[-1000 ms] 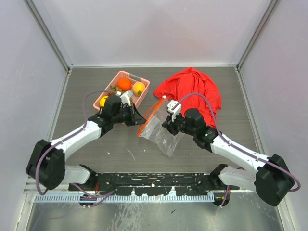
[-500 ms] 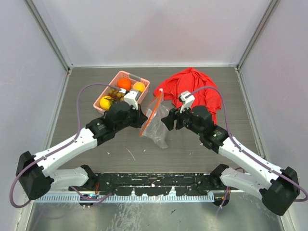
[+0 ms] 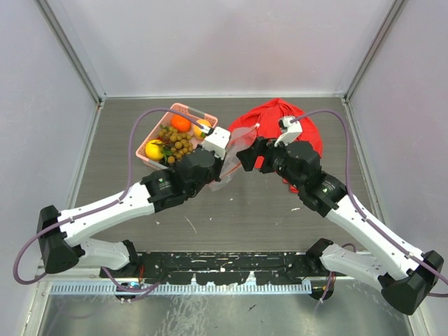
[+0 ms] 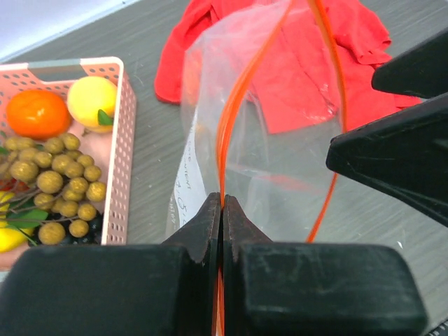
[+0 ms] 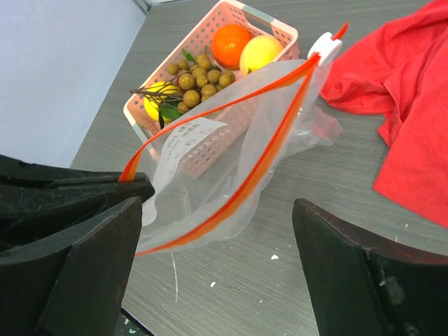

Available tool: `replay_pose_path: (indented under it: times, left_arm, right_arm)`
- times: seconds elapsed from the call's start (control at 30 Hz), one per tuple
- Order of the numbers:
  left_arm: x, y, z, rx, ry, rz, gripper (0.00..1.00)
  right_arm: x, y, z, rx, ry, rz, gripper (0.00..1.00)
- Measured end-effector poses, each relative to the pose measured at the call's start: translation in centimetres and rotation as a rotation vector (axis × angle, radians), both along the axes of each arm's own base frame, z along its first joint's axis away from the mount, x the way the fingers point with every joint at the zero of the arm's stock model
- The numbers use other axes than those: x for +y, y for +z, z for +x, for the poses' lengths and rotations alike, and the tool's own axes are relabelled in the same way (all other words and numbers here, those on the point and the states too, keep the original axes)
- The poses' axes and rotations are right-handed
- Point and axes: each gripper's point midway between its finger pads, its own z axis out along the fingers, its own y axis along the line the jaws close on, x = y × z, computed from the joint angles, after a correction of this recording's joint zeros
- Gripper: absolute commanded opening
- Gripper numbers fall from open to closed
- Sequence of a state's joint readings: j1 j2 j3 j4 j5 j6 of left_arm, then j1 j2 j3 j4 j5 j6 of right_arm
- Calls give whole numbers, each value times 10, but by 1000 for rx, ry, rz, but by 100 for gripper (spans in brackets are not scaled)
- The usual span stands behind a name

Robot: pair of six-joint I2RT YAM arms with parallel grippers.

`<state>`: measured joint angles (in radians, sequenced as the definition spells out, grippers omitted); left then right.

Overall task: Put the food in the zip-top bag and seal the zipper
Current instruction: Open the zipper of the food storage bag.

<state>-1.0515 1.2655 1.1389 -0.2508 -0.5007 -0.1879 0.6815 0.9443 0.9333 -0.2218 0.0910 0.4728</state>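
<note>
- Opening step: left gripper (image 4: 222,210) is clamped on the zipper (image 4: 234,105), and the bag (image 4: 280,168) gapes.
- Right gripper (image 5: 217,224) is spread and empty; next it likely grips the bag's other edge.

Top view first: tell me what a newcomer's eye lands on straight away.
A clear zip-top bag hangs mid-table between both arms. The left fingers are shut on its orange-red zipper, and the right fingers stand wide open beside it. Behind it, a bright red cloth lies at the back right, and a pink basket holding the food sits at the back left.
</note>
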Motion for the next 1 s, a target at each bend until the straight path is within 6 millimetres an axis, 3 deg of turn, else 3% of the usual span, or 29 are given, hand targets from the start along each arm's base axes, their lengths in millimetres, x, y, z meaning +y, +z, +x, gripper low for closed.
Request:
replay_pose_path:
  times: [0.27,0.53,0.63,0.77,0.9,1.0]
  left_arm:
    - [-12,-11,7,-60,22,108,0]
    - [-13,-13,7,-85,45,140,0]
    - [-14,-13,9,-89,53,140,0]
    - [-18,-19,10,-86,55,148,0]
    - [-20,-26,10,-76,54,162,0]
    - [-20,-29,10,-68,52,170,9]
  right_arm:
    - [-1,-17,8,93,-92,68,88]
    - [-1,-83,14,252,-176,49,82]
    - [-4,-100,12,287,-198,40,79]
    - [-6,-113,12,314,-212,26,63]
    - [-9,-122,12,320,-226,6,41]
    - [-12,-122,13,306,-228,-14,26]
